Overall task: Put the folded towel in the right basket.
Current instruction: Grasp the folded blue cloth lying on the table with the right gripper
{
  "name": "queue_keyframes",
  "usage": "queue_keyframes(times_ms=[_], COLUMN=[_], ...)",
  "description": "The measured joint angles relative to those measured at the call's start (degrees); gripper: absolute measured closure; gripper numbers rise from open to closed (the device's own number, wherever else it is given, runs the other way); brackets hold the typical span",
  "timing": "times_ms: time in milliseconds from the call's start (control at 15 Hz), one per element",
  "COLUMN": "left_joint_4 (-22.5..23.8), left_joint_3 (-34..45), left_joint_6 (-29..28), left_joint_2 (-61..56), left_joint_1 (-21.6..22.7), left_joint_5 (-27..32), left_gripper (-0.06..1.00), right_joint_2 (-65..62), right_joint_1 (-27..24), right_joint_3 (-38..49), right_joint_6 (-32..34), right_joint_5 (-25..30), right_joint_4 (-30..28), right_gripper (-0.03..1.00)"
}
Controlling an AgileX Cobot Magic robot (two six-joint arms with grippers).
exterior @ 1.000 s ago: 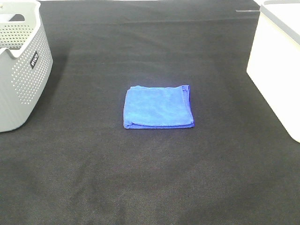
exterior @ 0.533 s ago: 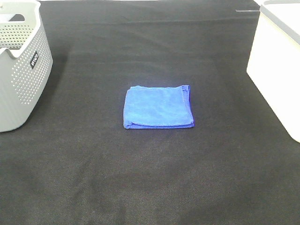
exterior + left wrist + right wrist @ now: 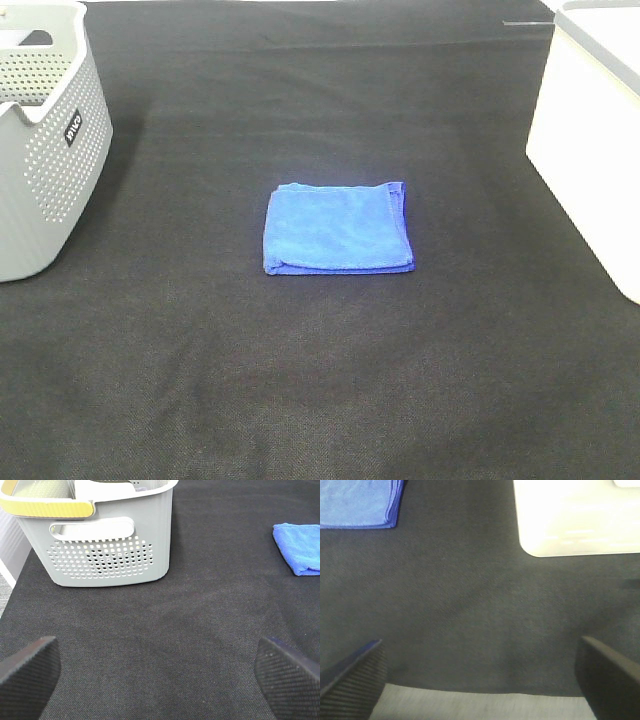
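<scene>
1. Only the right arm has moved over the last second: the high view shows the same still scene, and neither arm appears in it.
2. Both claws are released. The left gripper has its pads wide apart with only black cloth between them. The right gripper is spread the same way and is also empty.
3. Inward from the right claw, the folded towel lies flat near the middle of the cloth, well apart from both baskets. Its layered edges show along one side.
4. The white, plain-walled right basket stands at the right edge. The grey perforated left basket stands at the far left, near the left claw.
5. My judgement is that the task is at its very start, with the right arm just starting to move. The next move seems to call for the right arm to travel over the towel and descend with its jaws spread. It should then pinch through all the layers, so the fold holds during the carry to the right basket.
</scene>
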Motion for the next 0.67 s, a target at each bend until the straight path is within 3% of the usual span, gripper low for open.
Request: queue_keyframes(times_ms=[267, 467, 667], left_joint_4=[0.0, 0.0, 0.0], left_joint_3=[0.0, 0.0, 0.0], left_joint_6=[0.0, 0.0, 0.0], left_joint_2=[0.0, 0.0, 0.0], left_joint_1=[0.0, 0.0, 0.0], left_joint_5=[0.0, 0.0, 0.0], left_gripper=[-0.04, -0.04, -0.04], right_joint_2=[39.9, 56.0, 65.1], right_joint_1=[0.0, 0.0, 0.0], right_joint_3=[-30.0, -45.0, -52.4], right_joint_6=[-0.9, -1.3, -1.3], right_joint_5=[2.6, 3.8, 3.8], right_joint_4=[0.3, 0.4, 0.6], right_gripper=[-0.01, -0.01, -0.01])
